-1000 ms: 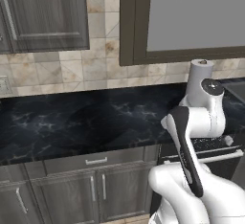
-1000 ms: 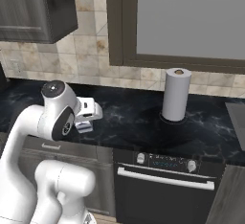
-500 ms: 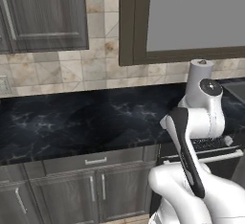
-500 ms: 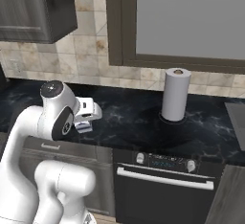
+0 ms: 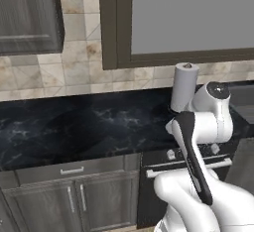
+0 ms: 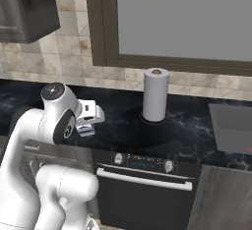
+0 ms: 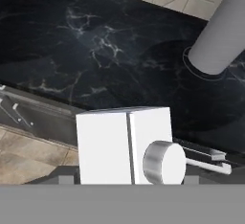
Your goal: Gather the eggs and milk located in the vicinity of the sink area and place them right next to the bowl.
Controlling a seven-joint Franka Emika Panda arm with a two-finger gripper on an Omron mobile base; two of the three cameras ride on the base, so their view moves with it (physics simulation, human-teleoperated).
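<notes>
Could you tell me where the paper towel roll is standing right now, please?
The paper towel roll stands upright on the dark marble counter, a little way out from the tiled backsplash below the window, above the oven.

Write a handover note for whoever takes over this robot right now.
Gripper: apparently shut on the milk, a white carton with a grey cap, held above the counter's front edge.
Surroundings: dark marble counter with an upright paper towel roll; oven below.
Done: the milk is picked up.
Left: carry the milk to the bowl and set it right beside it, then fetch the egg and place it there too.
</notes>
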